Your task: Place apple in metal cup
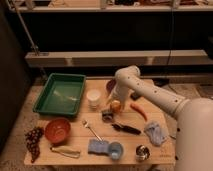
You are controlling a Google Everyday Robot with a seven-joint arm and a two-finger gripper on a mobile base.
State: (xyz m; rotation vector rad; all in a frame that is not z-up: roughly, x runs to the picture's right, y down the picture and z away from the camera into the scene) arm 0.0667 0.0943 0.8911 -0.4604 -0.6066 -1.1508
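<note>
The apple is a small yellow-orange fruit near the middle of the wooden table, right of the white cup. My gripper points down right over the apple, at its top; the white arm reaches it from the right. The metal cup is a small shiny silver cup near the table's front right corner, far from the gripper. It stands upright, and I see nothing in its dark inside.
A green tray lies at the back left. A red bowl and grapes are at the front left. An orange carrot, a grey cloth, a black-handled tool and a light blue cup lie between the apple and the metal cup, and a fork lies left of the apple.
</note>
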